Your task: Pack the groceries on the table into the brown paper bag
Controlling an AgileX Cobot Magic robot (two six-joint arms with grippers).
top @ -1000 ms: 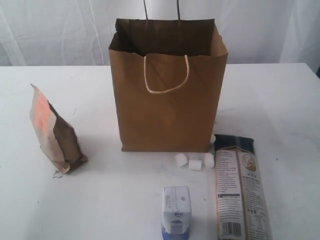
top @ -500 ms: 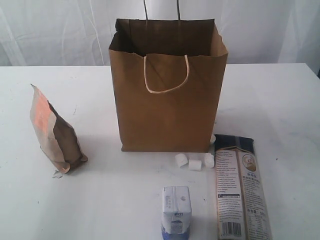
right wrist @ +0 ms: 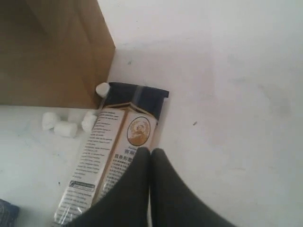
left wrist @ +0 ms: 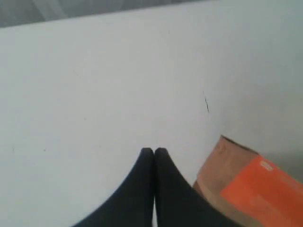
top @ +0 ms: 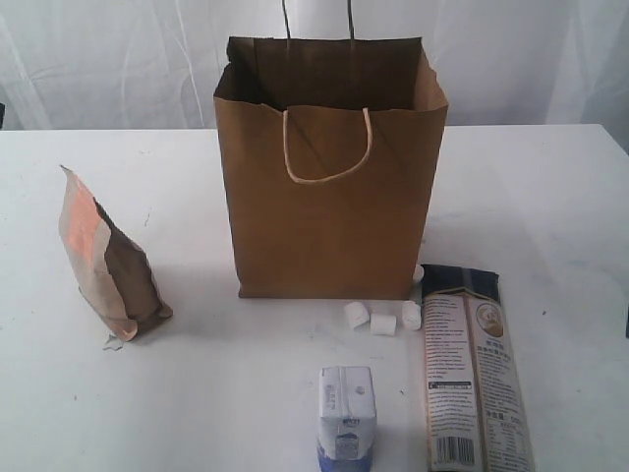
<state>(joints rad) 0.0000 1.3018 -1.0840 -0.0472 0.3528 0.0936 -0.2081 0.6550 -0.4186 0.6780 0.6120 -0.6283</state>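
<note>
The brown paper bag (top: pixel 329 167) stands upright and open-topped at the middle of the white table (top: pixel 550 197). A brown-orange pouch (top: pixel 106 261) leans at the left. Small white marshmallows (top: pixel 381 318) lie at the bag's front right corner. A small white-blue carton (top: pixel 347 408) stands near the front edge, and a long dark-topped packet (top: pixel 475 364) lies flat to its right. Only a sliver of each gripper shows in the exterior view. My left gripper (left wrist: pixel 154 150) hangs shut and empty over bare table beside the pouch (left wrist: pixel 246 184). My right gripper (right wrist: pixel 150 150) is shut and empty above the packet (right wrist: pixel 116 142), near the bag (right wrist: pixel 52 52).
White curtains hang behind the table. Marshmallows (right wrist: pixel 60 126) lie scattered between the bag and the packet in the right wrist view. Open tabletop (top: pixel 246 383) stretches between the pouch and the carton.
</note>
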